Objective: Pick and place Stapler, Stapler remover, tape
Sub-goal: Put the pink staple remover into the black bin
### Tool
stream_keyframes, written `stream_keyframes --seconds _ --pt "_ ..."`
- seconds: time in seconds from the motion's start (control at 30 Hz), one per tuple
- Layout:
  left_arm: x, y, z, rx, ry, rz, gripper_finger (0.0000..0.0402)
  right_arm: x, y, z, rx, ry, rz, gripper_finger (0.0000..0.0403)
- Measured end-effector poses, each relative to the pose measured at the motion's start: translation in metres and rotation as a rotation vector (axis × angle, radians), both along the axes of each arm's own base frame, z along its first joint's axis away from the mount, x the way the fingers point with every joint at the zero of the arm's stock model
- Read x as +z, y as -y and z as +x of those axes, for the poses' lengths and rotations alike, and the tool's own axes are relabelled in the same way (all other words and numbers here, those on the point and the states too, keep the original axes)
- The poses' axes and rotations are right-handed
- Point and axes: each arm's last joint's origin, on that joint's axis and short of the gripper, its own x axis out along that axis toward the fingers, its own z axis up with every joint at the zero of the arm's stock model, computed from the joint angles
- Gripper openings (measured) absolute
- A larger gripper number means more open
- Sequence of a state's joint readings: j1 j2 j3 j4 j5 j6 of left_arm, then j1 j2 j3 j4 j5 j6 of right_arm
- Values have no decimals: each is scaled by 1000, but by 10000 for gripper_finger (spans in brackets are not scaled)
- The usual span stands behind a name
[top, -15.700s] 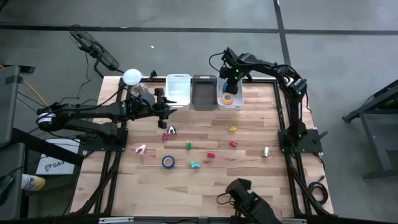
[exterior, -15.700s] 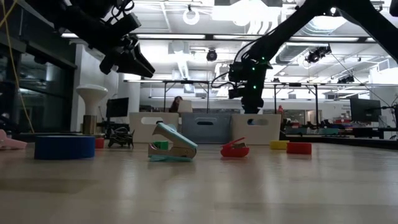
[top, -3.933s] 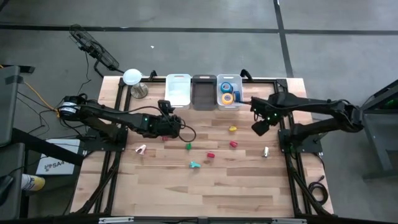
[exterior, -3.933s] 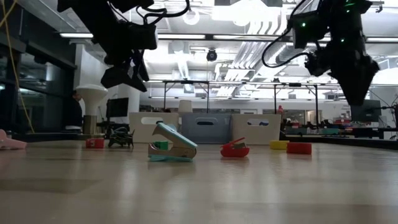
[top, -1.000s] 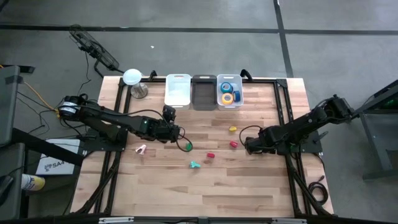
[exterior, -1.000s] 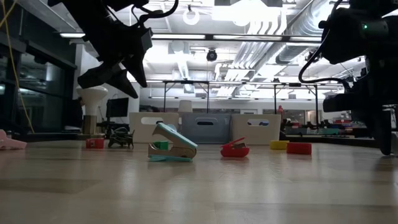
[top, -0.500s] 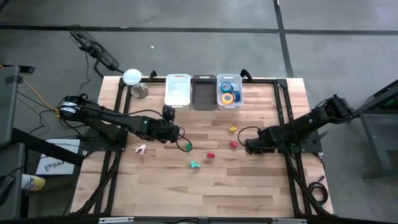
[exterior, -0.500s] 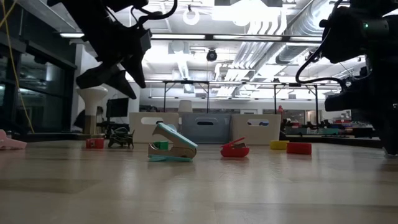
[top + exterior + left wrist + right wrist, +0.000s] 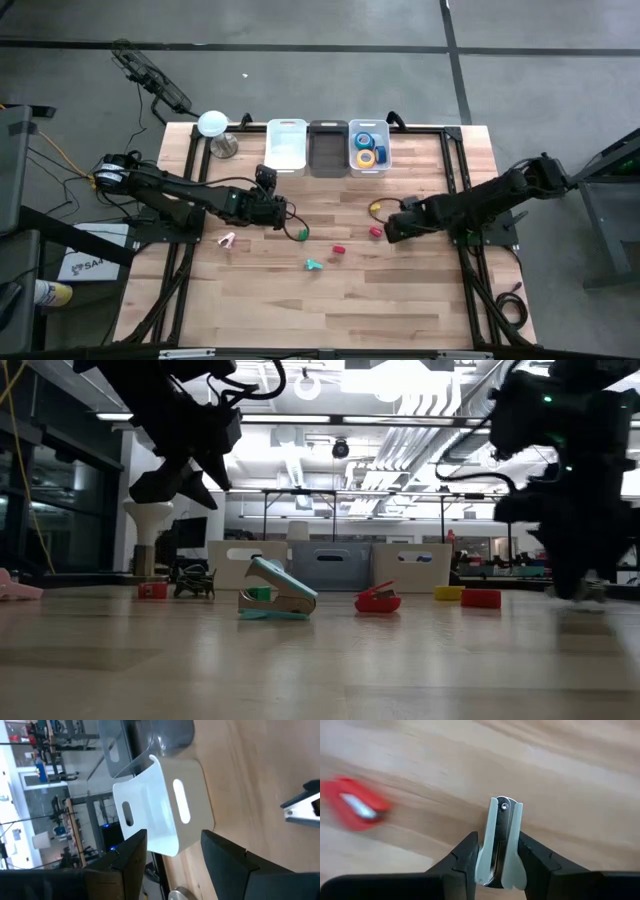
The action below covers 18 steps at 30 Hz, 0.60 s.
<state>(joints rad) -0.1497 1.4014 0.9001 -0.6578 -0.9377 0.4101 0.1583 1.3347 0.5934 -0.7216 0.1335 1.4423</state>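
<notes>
Pale-green staple remover (image 9: 500, 845) sits clamped between the right fingers (image 9: 465, 860).

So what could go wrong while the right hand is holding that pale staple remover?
The right hand pinches the staple remover by one end only, so it might twist or slip out on the way to the bins. The red stapler lies close beside that hand, so a low move could knock it.
</notes>
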Motion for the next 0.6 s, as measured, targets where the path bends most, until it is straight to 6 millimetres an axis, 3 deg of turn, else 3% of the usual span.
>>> stream_keyframes --seconds 0.33,0.6 --pt "-2 -2 -9 96 23 -20 183 28 44 19 283 302 -126 100" --pt "3 -3 -17 158 74 -32 183 47 91 34 430 550 -275 100"
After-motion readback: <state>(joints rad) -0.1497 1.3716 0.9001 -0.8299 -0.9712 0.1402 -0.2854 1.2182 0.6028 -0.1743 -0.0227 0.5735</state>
